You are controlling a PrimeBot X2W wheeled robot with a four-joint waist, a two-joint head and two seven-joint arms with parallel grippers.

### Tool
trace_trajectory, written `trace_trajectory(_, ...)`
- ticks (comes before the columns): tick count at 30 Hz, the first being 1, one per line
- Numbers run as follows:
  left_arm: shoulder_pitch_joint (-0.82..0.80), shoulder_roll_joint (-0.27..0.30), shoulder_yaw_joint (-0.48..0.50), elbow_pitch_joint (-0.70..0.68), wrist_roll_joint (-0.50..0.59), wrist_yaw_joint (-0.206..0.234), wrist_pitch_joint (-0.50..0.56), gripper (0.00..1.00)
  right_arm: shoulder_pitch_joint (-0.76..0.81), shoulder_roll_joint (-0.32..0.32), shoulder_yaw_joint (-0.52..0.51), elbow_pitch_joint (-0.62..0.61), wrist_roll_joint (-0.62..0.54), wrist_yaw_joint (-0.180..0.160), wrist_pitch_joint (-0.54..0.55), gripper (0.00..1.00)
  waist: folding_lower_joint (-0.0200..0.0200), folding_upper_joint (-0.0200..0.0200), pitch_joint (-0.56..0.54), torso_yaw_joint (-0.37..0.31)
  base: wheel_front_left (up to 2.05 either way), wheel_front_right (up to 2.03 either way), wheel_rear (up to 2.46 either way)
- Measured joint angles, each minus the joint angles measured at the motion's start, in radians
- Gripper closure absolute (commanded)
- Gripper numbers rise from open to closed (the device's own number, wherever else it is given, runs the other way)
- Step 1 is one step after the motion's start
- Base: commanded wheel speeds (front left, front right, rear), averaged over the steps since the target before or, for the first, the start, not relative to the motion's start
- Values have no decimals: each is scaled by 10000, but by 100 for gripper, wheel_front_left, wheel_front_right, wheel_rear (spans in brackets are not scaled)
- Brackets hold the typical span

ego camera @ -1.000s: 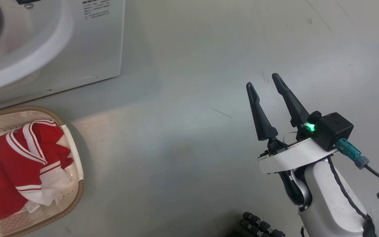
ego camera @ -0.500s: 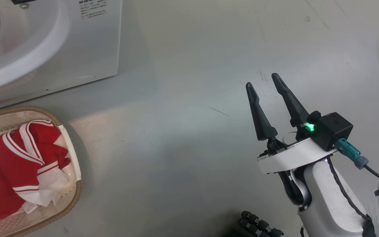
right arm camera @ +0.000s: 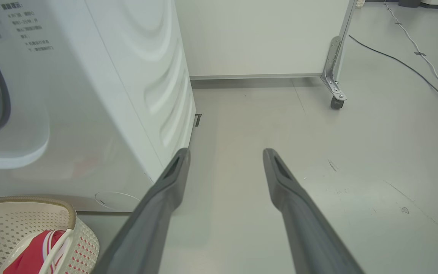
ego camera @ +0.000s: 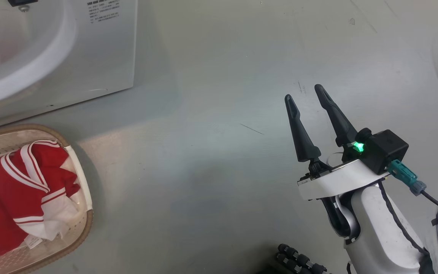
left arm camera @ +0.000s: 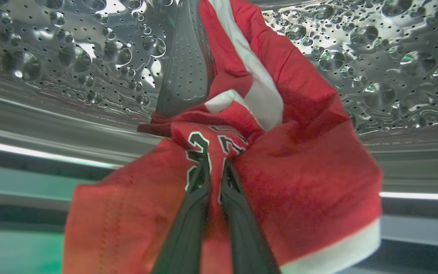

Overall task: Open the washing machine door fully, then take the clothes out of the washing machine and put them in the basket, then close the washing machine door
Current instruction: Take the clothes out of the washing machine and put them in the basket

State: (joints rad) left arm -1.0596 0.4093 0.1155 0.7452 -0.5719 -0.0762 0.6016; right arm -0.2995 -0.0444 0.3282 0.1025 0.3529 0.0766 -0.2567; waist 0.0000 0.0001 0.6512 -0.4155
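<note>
Head view: right gripper [ego camera: 303, 93], fingers apart, empty above floor [ego camera: 211, 171]; basket [ego camera: 85, 222] holds red garment [ego camera: 17, 190]; framing has shifted slightly, camera only.
Left wrist view: left gripper [left arm camera: 215, 164], newly closed, pinches red jersey [left arm camera: 299, 160] inside drum [left arm camera: 394, 57]; lift-out probably next.
Right wrist view: washing machine [right arm camera: 127, 95] beside basket.

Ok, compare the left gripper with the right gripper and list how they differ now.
The left gripper is pinched shut on a red jersey; the right gripper stands open with nothing between its fingers. The left gripper is inside the steel drum; the right gripper hangs over the floor beside the washing machine. Both have two long dark fingers.
</note>
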Motion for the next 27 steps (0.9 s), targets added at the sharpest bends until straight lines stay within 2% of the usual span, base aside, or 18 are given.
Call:
trace_trajectory(7,-11,-115,-121,313,4,-96,-159,100,0,2,-54,25,-52,-2,0,0,0,0,-202,153,0,0,0)
trace_trajectory(27,337,-320,-577,752,109,-364,-1515,100,9,-4,-370,188,-435,2,0,0,0,0,-994,805,0,0,0)
